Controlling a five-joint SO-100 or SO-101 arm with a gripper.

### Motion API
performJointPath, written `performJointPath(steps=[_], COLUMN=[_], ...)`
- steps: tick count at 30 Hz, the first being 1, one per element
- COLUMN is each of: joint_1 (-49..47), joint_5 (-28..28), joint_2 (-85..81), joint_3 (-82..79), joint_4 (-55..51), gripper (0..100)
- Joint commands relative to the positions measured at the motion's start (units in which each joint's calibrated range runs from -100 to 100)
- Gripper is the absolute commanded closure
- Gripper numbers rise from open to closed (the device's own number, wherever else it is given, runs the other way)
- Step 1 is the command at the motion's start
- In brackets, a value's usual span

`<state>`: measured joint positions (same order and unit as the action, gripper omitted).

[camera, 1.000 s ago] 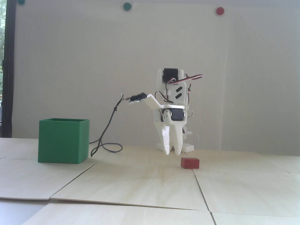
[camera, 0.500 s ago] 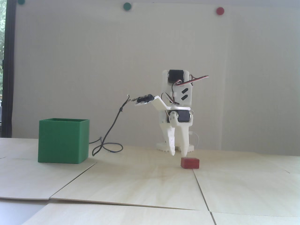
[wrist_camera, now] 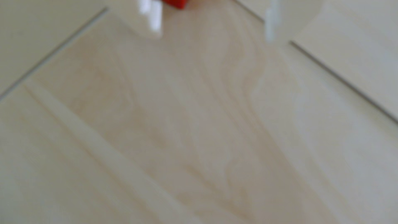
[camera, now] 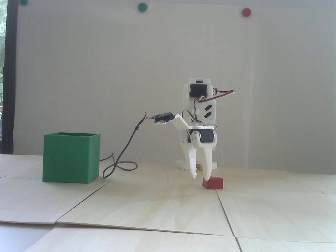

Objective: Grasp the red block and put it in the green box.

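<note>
From my fixed view the arm [camera: 200, 105] stands right of centre, folded over, with its gripper [camera: 200, 178] pointing down at the table [camera: 147, 202]. The two white fingers are parted with a clear gap between the tips, and nothing is held between them. The right finger [camera: 208, 168] reaches lower — its tip overlaps the top left corner of the block [camera: 213, 183]; whether it touches I cannot tell. The left finger ends just left of the block, off the table.

The block lies flat on the pale wood, just right of centre and low in the frame, beside a seam between panels. The box [camera: 71, 157] sits at middle left, upright with its open top up, well apart from the block and the gripper. A dark cable [camera: 123, 155] hangs from the small board on the wrist bracket and loops on the table between box and arm.

The wrist view is blurred: a sliver of block [wrist_camera: 174, 3] shows at the top edge, with one white finger [wrist_camera: 154, 17] just left of it and the other [wrist_camera: 271, 21] well to its right, so the block lies beyond them — nearer the left one.
</note>
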<state>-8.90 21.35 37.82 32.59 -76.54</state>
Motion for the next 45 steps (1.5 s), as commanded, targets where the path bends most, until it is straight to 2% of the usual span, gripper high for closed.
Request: performJointPath(steps=[1,14,31,38,45], joint_1=[-1.19,-2.64,4.44,4.84,4.84], joint_5=[0.00,0.10,-0.42,-7.13,-7.60], joint_2=[-9.75,-10.06,-9.12,-9.19,-9.19], joint_3=[0.33,-1.35,-1.09,-0.91,-1.00], joint_4=[0.15,-0.36,2.00,1.75,2.34], gripper=[83,83,83,83,83])
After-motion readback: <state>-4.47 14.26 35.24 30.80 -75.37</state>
